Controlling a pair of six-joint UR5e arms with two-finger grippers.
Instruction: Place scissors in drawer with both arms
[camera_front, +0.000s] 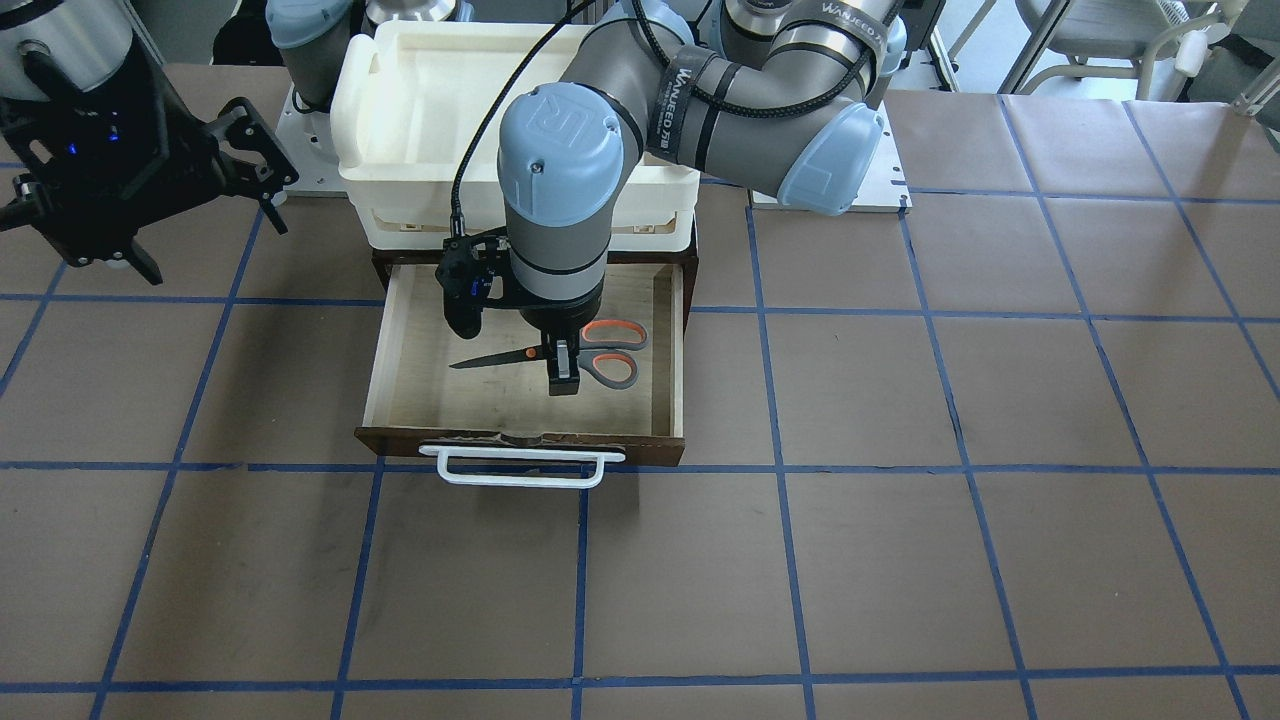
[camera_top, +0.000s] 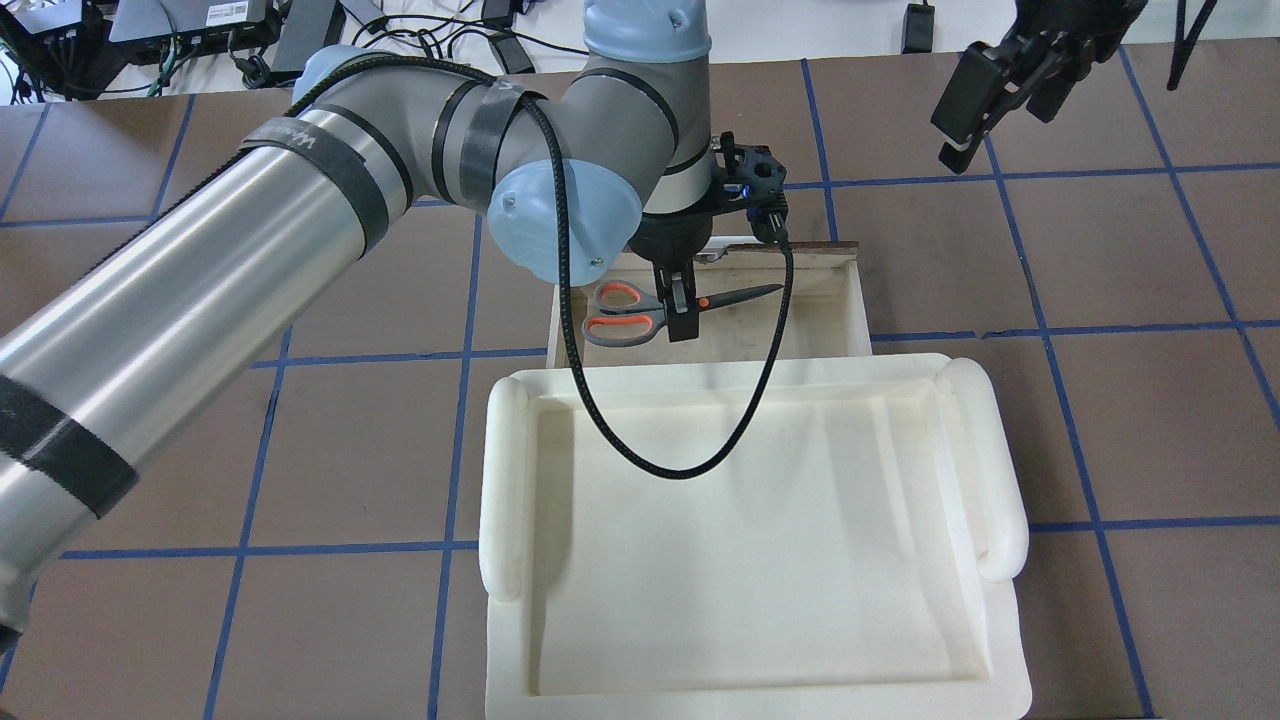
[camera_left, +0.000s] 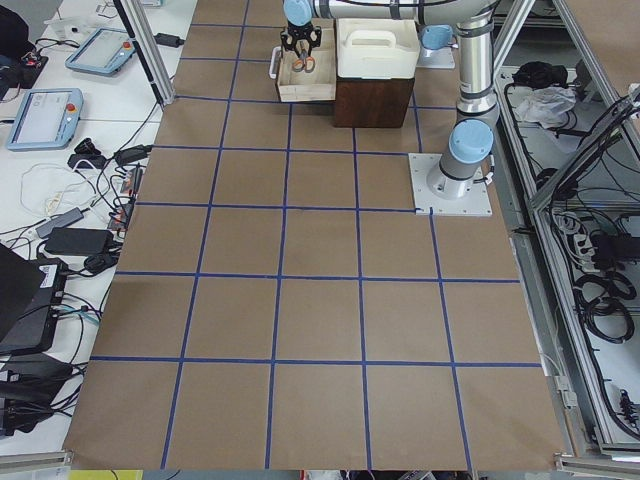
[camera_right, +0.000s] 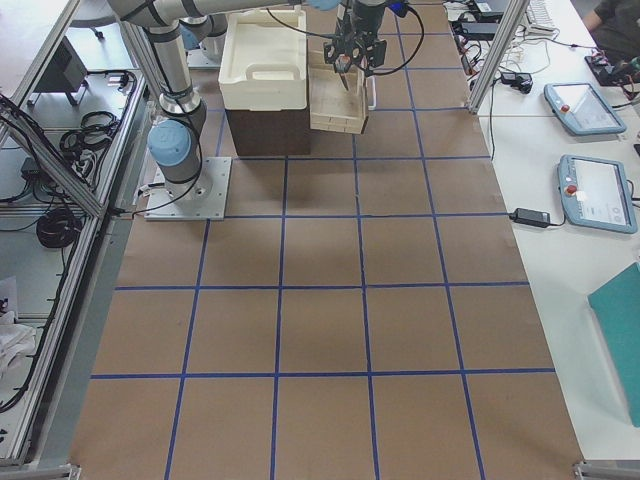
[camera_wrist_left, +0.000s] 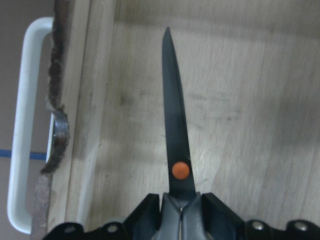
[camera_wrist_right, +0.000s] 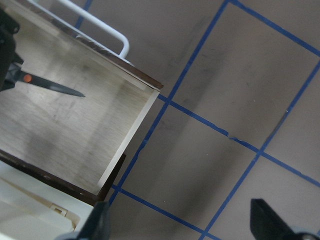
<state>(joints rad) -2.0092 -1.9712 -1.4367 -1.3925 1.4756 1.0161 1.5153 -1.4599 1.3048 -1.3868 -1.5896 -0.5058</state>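
Note:
The drawer (camera_front: 520, 441) is pulled open, with its white bar handle (camera_front: 520, 468) toward the front camera and a pale wood floor. My left gripper (camera_front: 565, 378) is held above it and is shut on the scissors (camera_front: 612, 352) near their pivot. The blades point toward the view's left, and the orange-lined loops toward the right. The left wrist view shows the dark blade (camera_wrist_left: 175, 115) over the drawer floor, between shut fingers (camera_wrist_left: 170, 212). The overhead view shows the scissors (camera_top: 625, 312) above the drawer (camera_top: 855, 300). My right gripper (camera_front: 215, 190) is open and empty, away beside the drawer.
A cream-white plastic bin (camera_front: 420, 100) sits on top of the cabinet behind the open drawer and also shows in the overhead view (camera_top: 760, 520). The left arm's black cable (camera_top: 640, 440) hangs over the bin. Brown table paper with blue tape lines (camera_front: 900, 560) surrounds the cabinet.

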